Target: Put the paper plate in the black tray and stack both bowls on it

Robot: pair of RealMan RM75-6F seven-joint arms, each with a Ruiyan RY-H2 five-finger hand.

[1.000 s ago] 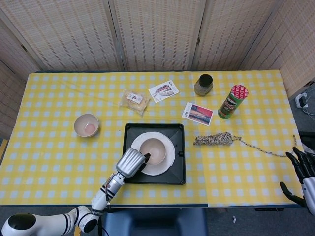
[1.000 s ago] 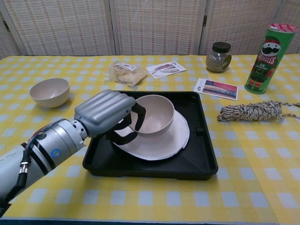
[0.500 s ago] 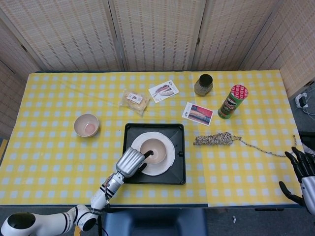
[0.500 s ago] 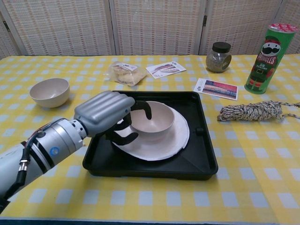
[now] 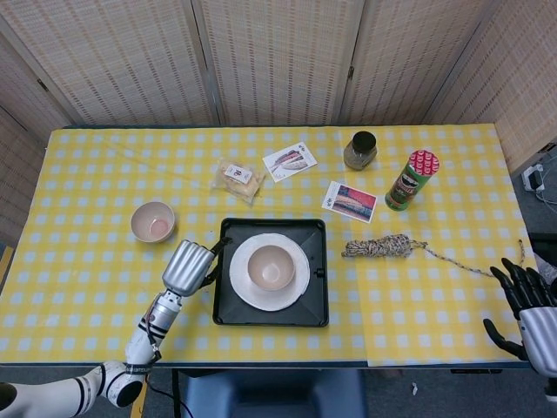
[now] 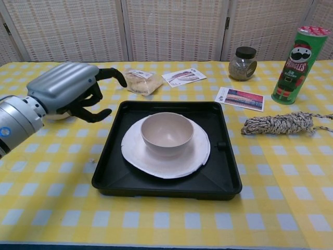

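A black tray (image 5: 225,309) (image 6: 226,182) lies at the table's front centre. In it rests the white paper plate (image 5: 298,290) (image 6: 200,154), with one beige bowl (image 5: 271,266) (image 6: 167,133) upright on it. The second beige bowl (image 5: 152,221) stands on the cloth to the left; in the chest view my hand hides it. My left hand (image 5: 188,266) (image 6: 70,92) hovers just left of the tray, fingers spread and empty. At the table's front right edge my right hand (image 5: 520,296) shows with fingers apart, holding nothing.
Behind the tray lie a snack packet (image 5: 238,178), two picture cards (image 5: 290,160) (image 5: 349,200), a dark-lidded jar (image 5: 359,150) and a green Pringles can (image 5: 411,180). A bundle of twine (image 5: 381,246) trails rightward beside the tray.
My left hand has let go of the bowl, which now sits flat on the plate, and has drawn back left out of the tray with its fingers opened.
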